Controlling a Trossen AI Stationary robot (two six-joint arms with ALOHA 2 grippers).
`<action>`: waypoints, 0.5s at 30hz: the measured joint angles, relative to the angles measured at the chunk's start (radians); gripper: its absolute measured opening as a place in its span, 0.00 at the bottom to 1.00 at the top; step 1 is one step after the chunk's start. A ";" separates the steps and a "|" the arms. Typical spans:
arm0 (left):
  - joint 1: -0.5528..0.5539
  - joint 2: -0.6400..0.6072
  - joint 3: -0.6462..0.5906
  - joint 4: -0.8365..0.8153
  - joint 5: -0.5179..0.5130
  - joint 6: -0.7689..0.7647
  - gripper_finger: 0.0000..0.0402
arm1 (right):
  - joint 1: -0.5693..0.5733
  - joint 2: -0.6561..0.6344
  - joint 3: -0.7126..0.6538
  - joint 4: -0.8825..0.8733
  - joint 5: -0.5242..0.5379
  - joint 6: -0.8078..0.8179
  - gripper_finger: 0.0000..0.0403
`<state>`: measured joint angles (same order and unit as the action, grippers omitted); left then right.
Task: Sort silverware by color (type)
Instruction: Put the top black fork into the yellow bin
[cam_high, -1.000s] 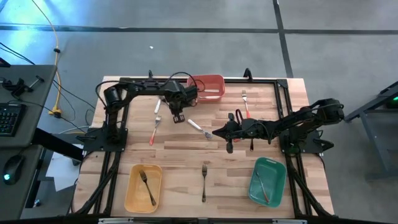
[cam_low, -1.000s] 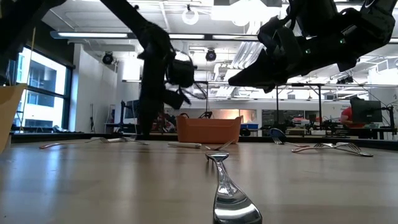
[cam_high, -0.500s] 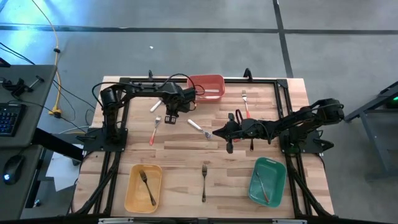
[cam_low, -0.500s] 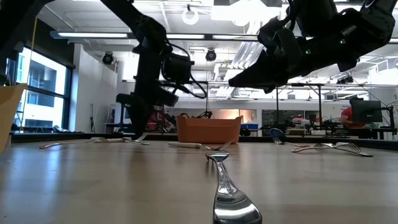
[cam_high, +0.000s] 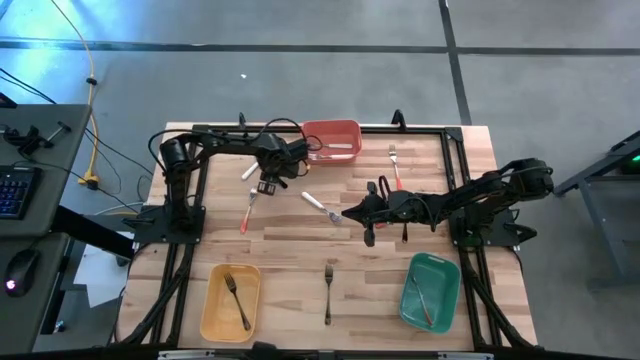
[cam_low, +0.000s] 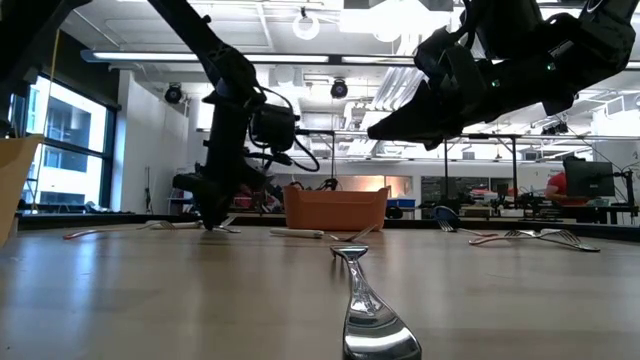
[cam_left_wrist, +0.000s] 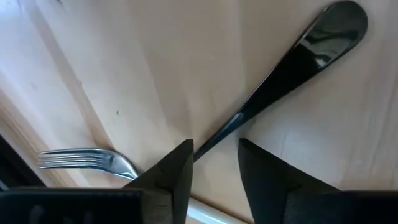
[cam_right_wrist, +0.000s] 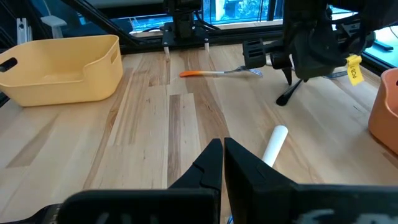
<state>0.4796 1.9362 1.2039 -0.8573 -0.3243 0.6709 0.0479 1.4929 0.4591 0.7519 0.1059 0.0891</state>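
Observation:
My left gripper (cam_high: 266, 186) points down at the table, left of the red bin (cam_high: 333, 140). It is open, and its fingers (cam_left_wrist: 177, 171) stand on either side of the thin part of a black piece (cam_left_wrist: 280, 68) without touching it. A white-handled fork (cam_left_wrist: 81, 158) lies close beside the black piece, flat on the wood. My right gripper (cam_high: 345, 213) hangs shut above the table's middle, over a white-handled piece (cam_right_wrist: 273, 144) that lies flat.
The red bin holds a white-handled piece. A yellow bin (cam_high: 230, 300) at the near left holds a black fork, and a green bin (cam_high: 430, 290) at the near right holds another piece. A black fork (cam_high: 328, 292) lies between them, and a red-handled fork (cam_high: 395, 165) lies at the far right.
My left gripper has moved away from the red bin toward the table's left edge. It has come down until its fingertips are just above the table at the black piece. My right arm has kept still.

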 joint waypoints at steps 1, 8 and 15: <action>0.003 0.000 -0.004 0.004 0.000 0.008 0.27 | 0.000 0.000 0.000 0.000 0.000 0.000 0.00; 0.006 -0.004 -0.043 0.043 0.009 0.093 0.13 | 0.000 0.000 0.000 0.000 0.000 0.000 0.00; -0.005 -0.001 -0.026 0.023 -0.009 0.119 0.02 | 0.000 0.000 0.000 0.000 0.000 0.000 0.00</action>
<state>0.4745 1.9354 1.1776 -0.8341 -0.3332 0.7902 0.0475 1.4929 0.4591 0.7521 0.1059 0.0891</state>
